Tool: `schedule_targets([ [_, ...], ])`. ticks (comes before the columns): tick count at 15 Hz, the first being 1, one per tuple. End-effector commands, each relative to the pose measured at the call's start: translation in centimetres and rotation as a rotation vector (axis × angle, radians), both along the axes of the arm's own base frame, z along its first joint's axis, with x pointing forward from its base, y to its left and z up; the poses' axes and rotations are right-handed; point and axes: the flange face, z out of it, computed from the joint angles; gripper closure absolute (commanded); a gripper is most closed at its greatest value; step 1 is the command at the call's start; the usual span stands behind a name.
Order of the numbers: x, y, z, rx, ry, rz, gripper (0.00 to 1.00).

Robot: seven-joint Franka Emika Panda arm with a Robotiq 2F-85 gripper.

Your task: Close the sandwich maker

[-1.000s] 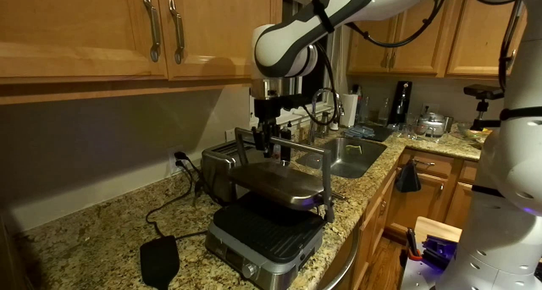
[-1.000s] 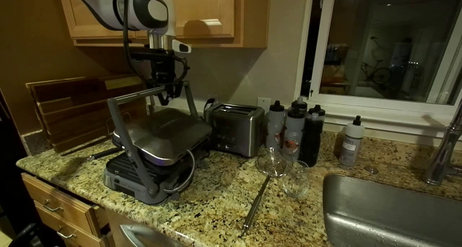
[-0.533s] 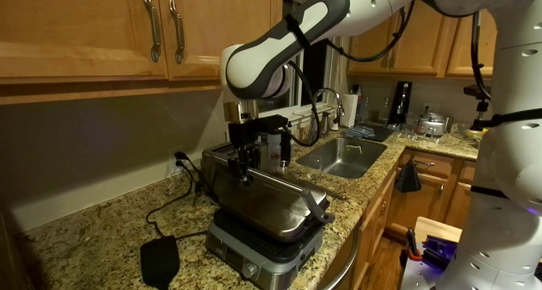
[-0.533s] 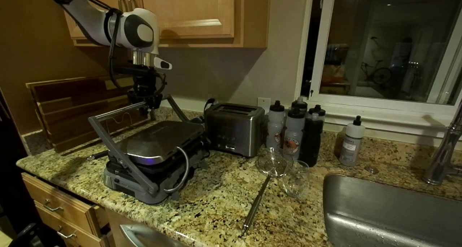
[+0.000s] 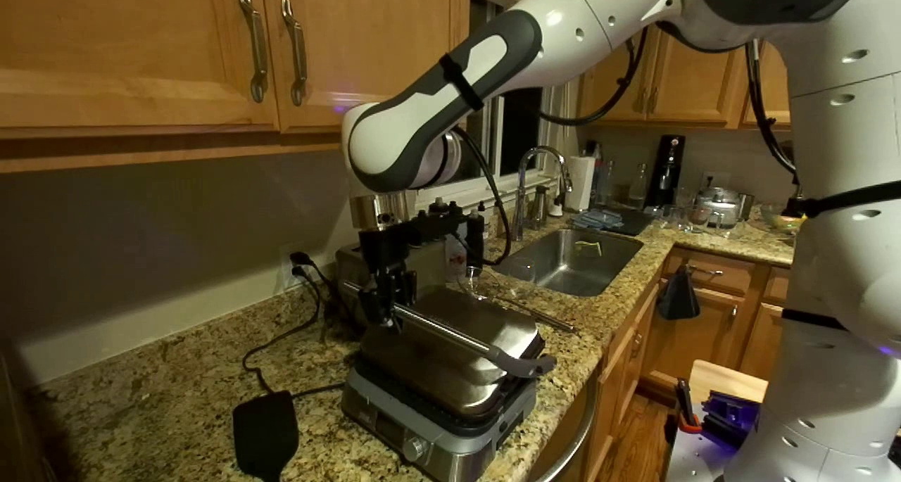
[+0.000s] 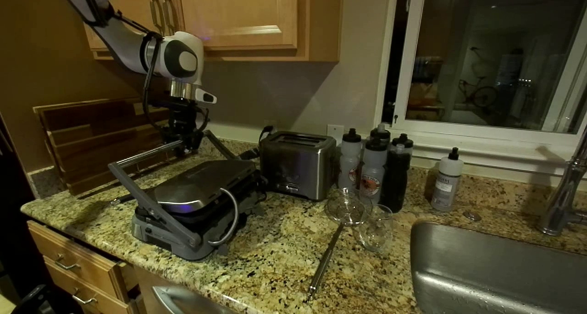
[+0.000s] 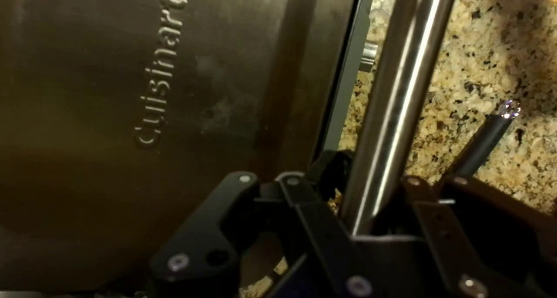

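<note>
Claw [image 7: 369, 180] clamped around the handle [image 7: 404, 80] of the sandwich maker [image 5: 443, 373]
Legible lettering [image 7: 159, 89] (Cuisinart) appears only in the wrist view; the toaster [image 6: 298, 167], only in both exterior views.

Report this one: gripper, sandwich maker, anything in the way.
Gripper straddling the bar handle, firm hold unclear. Sandwich maker lid down over base, full closure unconfirmed. Toaster close by, not seen blocking the lid.

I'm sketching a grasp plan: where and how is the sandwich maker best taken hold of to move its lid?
Probably the middle of its silver bar handle, coming from above and straddling it. The bar is straight and slim, held out past the front edge of the lid by side arms, so both long sides look reachable.
</note>
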Motion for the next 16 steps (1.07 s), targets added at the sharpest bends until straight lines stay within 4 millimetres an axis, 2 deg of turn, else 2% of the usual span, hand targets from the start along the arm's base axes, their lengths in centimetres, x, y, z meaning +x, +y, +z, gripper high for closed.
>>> schedule_targets([
  [1,2.1,-0.9,-0.1,-0.004,-0.025,-0.016,0.96],
  [5,3.3,-0.5,-1.6,0.098,-0.051,0.043,0.96],
  [10,4.6,0.0,-2.4,0.157,-0.079,0.093,0.96],
  [14,3.9,-0.1,-1.8,0.135,-0.082,0.106,0.96],
  [15,3.5,0.0,-1.7,0.119,-0.061,0.109,0.93],
  [16,3.1,0.1,-1.5,0.102,-0.047,0.124,0.65],
])
